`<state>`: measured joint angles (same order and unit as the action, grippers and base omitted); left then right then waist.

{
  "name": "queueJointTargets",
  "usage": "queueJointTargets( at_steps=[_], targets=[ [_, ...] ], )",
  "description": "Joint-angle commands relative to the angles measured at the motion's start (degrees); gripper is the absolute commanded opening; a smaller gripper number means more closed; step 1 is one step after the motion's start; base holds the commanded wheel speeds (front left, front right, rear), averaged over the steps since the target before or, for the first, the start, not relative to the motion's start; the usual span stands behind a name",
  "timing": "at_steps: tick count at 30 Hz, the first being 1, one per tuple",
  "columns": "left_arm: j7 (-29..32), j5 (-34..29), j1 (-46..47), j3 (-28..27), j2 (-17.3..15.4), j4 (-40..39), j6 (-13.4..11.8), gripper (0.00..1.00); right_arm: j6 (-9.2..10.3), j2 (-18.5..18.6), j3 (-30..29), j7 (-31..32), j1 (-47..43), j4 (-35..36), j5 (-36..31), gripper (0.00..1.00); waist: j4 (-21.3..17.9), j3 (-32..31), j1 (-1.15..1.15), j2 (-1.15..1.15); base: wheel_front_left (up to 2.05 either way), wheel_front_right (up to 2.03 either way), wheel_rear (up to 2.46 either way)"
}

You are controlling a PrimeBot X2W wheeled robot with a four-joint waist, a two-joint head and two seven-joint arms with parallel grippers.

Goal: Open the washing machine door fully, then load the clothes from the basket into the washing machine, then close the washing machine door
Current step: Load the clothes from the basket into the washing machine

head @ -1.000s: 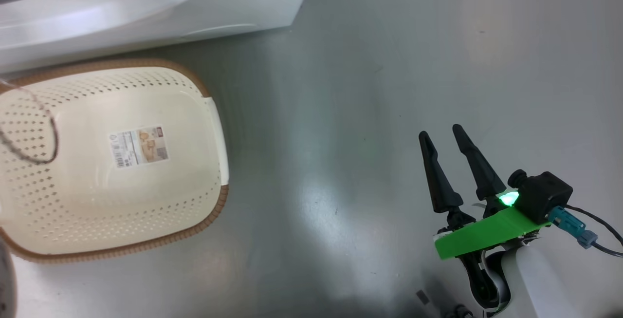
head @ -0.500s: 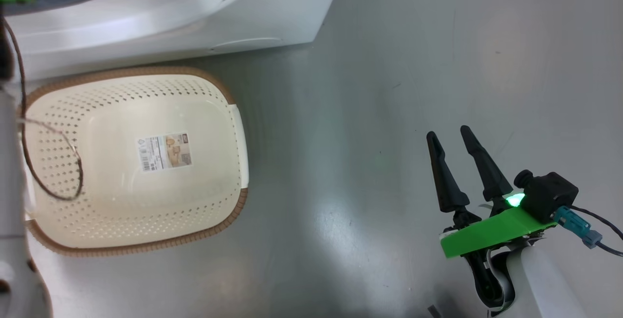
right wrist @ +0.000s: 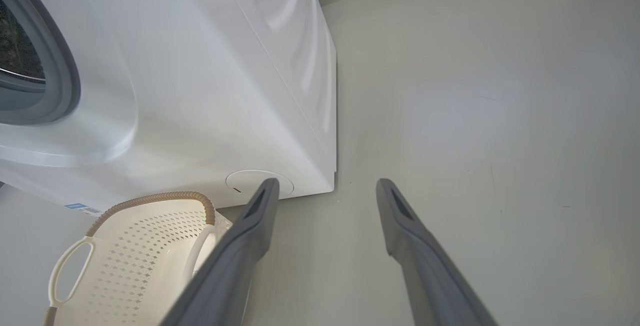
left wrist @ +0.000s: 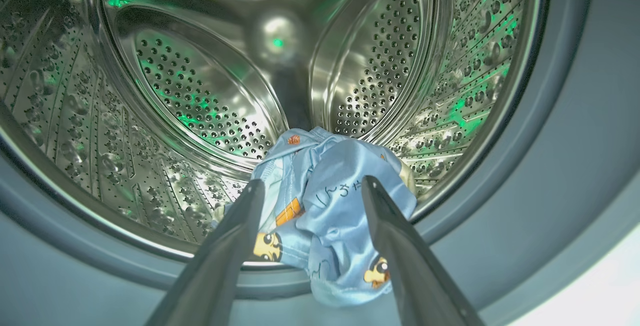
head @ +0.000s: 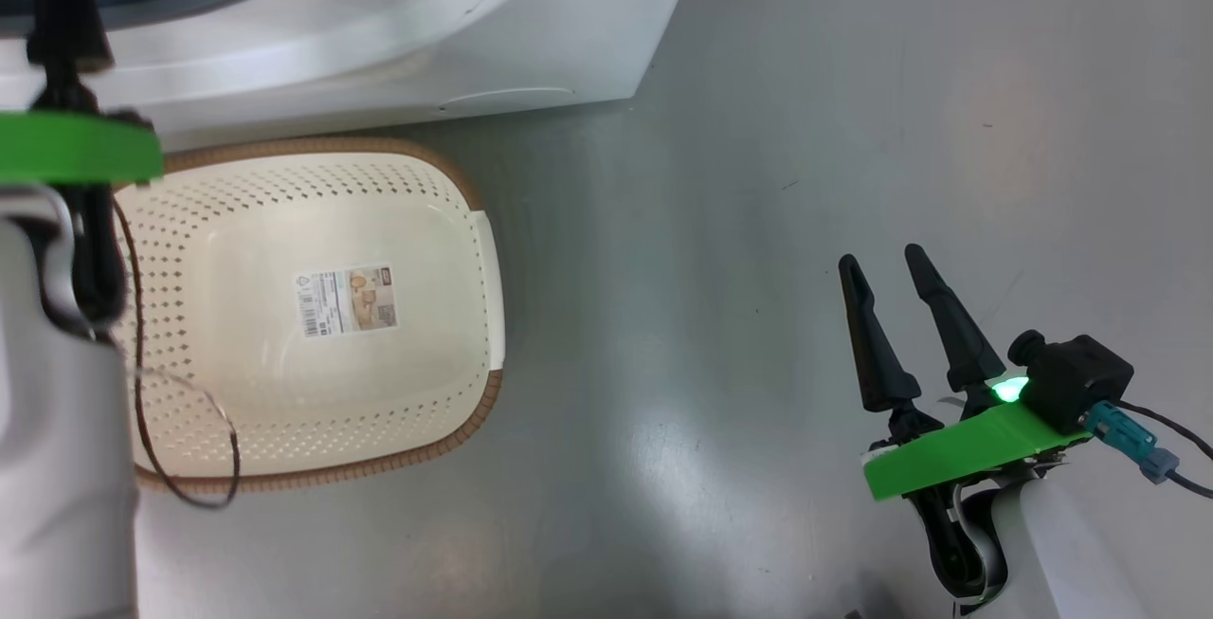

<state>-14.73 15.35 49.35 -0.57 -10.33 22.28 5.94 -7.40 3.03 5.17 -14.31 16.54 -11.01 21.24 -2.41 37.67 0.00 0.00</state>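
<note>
clothes sit on drum lip between spread fingers of left hand

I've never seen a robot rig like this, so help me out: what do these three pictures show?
A two-armed robot is loading laundry. The head camera looks down at the floor: an empty basket beside the washer, and the right tool, open, holding nothing. The other cameras sit on the wrists. The left one looks along the open left tool into the drum, where blue printed clothes lie at the mouth between its fingers. The right one sees washer, basket and floor.
</note>
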Motion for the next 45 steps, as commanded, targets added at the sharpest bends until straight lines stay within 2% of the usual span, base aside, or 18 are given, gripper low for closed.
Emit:
queueJointTargets(
  at_steps=[1, 7, 22, 30, 45],
  targets=[
    [-0.27, 0.29, -2.69, -2.03, -2.04, -2.81, -0.70, 1.00, -0.09, -0.15, 1.30, -0.69, -0.93, 1.00, -0.45, 1.00, 0.13, -0.05, 0.00, 0.00, 0.00, 0.00, 0.00],
    [-0.27, -0.51, -10.74, -3.19, -0.44, -8.71, -1.13, 1.00, -0.09, -0.15, 1.22, -0.69, -1.16, 1.11, -0.69, 1.00, 0.65, -0.25, 0.00, 0.00, 0.00, 0.00, 0.00],
    [-0.27, -1.11, -27.11, -6.63, 3.45, -16.05, -1.91, 1.00, -0.09, -0.15, 1.79, -0.69, -0.85, 0.60, -0.66, 1.00, 0.67, -0.03, 0.00, 0.00, 0.00, 0.00, 0.00],
    [-0.27, -1.43, -35.52, -6.75, 4.60, -16.14, -0.86, 1.00, -0.09, -0.15, 1.05, -0.69, -1.17, 0.53, -1.04, 1.00, 1.22, -0.14, 0.00, 0.00, 0.00, 0.00, 0.00],
    [-0.27, -1.19, -40.91, -3.74, 7.08, -12.53, -0.71, 1.00, -0.09, -0.15, 2.00, -0.69, -1.20, 0.27, -1.60, 1.00, 1.42, -0.83, 0.00, 0.00, 0.00, 0.00, 0.00]
  ],
)
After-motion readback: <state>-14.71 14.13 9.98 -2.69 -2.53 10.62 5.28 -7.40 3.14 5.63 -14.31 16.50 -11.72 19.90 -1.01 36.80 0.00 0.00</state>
